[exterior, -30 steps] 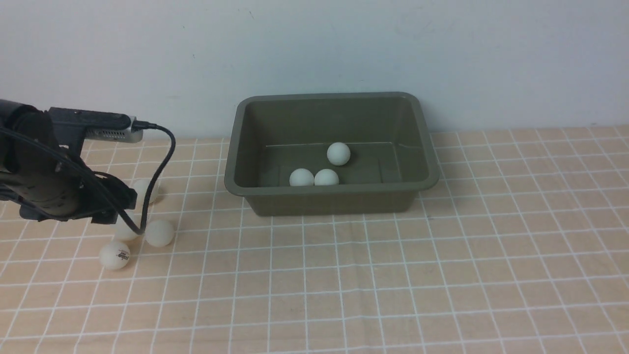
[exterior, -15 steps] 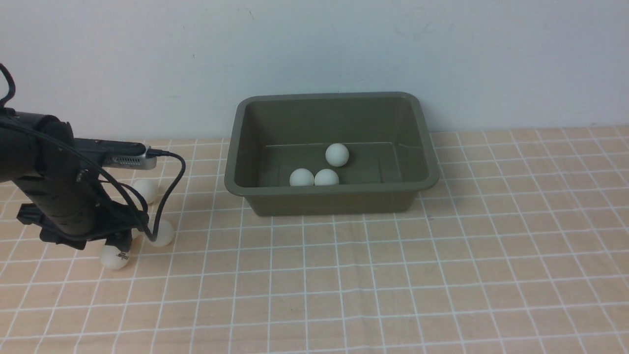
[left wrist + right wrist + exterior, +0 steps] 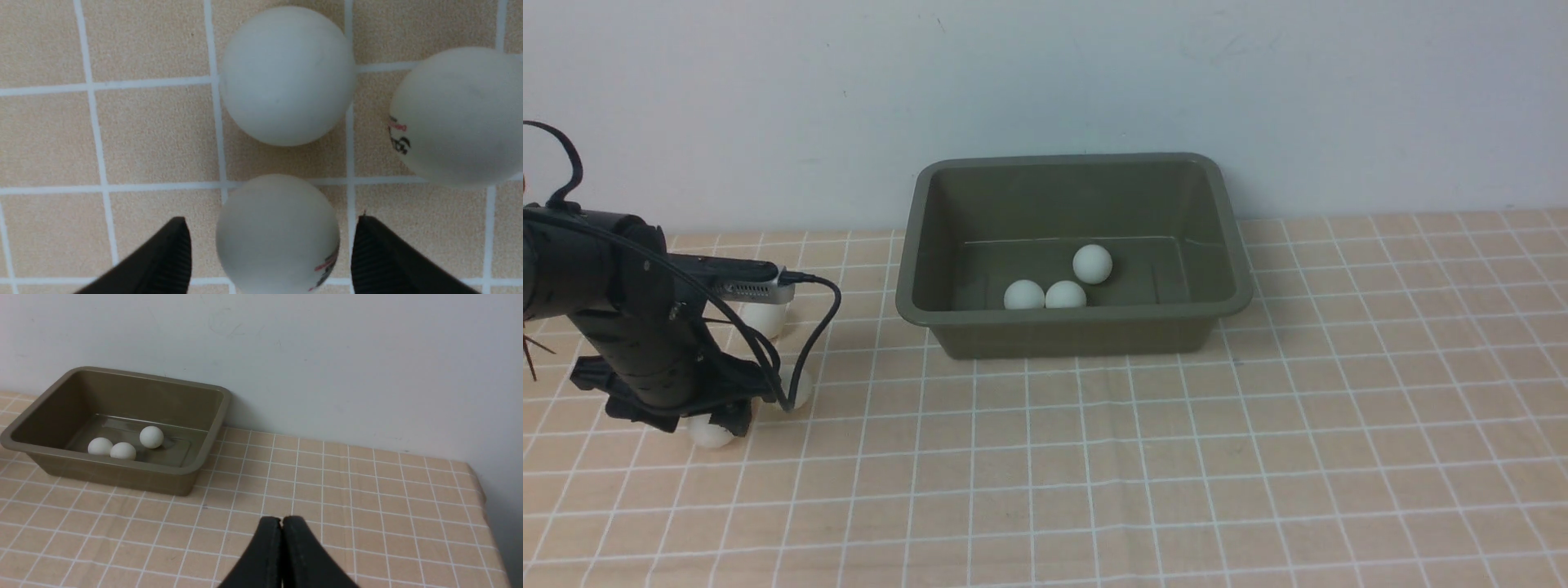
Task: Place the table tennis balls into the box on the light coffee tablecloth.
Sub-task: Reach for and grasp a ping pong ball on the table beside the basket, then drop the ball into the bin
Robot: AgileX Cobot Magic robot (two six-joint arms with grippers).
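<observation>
Dropping lower in the front view than a second ago, the left pincer is settling over the loose table tennis balls on the light coffee tablecloth, while three others are lying inside the box, one having rolled slightly. In the left wrist view its jaws are standing wide, straddling one ball without touching it, so a pick is probably coming. In the right wrist view the right pincer is staying pressed shut, holding nothing.
</observation>
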